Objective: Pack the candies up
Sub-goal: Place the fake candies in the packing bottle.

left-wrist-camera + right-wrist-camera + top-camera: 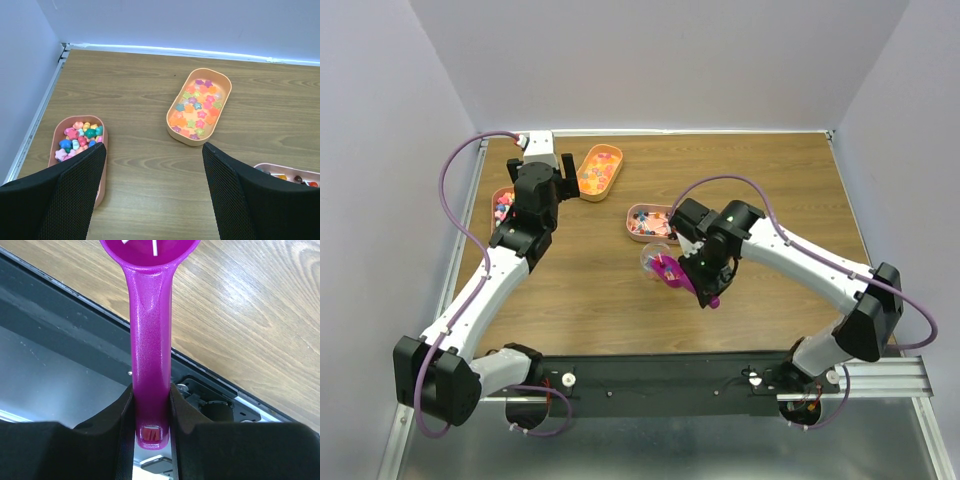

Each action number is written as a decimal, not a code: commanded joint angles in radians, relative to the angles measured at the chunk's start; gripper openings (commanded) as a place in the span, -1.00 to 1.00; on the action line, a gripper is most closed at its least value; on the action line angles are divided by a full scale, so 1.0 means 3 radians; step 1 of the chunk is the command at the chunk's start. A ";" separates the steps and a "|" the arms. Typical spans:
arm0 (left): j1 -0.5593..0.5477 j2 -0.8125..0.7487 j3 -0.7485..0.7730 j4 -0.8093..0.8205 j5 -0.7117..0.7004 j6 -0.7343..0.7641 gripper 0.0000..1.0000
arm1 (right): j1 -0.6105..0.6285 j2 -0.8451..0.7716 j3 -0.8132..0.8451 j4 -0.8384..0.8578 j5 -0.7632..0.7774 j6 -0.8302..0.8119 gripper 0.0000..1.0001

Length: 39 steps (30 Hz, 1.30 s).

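**Colour log: sweets, trays, scoop, rig**

You have small multicoloured candies (197, 107) in three lots.
- **Centre tray:** the oblong peach-orange plastic centre tray (192, 141) holds orange, purple, teal, pink and yellow stars.
- **Left tray:** the pinker peach oblong left tray (52, 150) holds pink, teal, blue, orange and yellow pieces.
- **Third tray:** the third peach tray (280, 167), cut off by the frame edge, shows dark, orange and red pieces.

The wooden table (130, 80) is mid-brown with darker streaked grain. Your glossy translucent magenta plastic scoop (150, 340) carries white glints.

The left gripper (154, 147) has black fingers (75, 195) with a fine mesh pattern. The right gripper (150, 407) is plain matte black.

The looping cable (443, 185) is purple. The wall (175, 20) is pale lavender-grey.
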<state>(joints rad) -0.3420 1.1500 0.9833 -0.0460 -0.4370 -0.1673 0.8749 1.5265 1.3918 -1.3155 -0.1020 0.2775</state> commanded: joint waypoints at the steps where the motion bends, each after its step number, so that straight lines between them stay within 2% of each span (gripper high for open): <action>1: 0.0015 -0.0070 0.0005 0.0041 -0.0098 0.0031 0.71 | -0.0022 0.0076 0.0136 -0.0186 -0.0079 -0.0046 -0.99; 19: 0.0015 -0.0080 -0.0005 0.0046 -0.0088 0.0036 0.71 | -0.0094 0.0045 0.0157 -0.0248 -0.0176 -0.0056 -0.99; 39: 0.0015 -0.0080 -0.0005 0.0046 -0.0062 0.0041 0.71 | -0.0124 0.0081 0.0290 -0.0248 -0.0452 0.0261 -0.99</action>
<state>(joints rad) -0.3420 1.1477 0.9833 -0.0460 -0.4374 -0.1635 0.8478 1.5524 1.4513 -1.3350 -0.2028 0.3138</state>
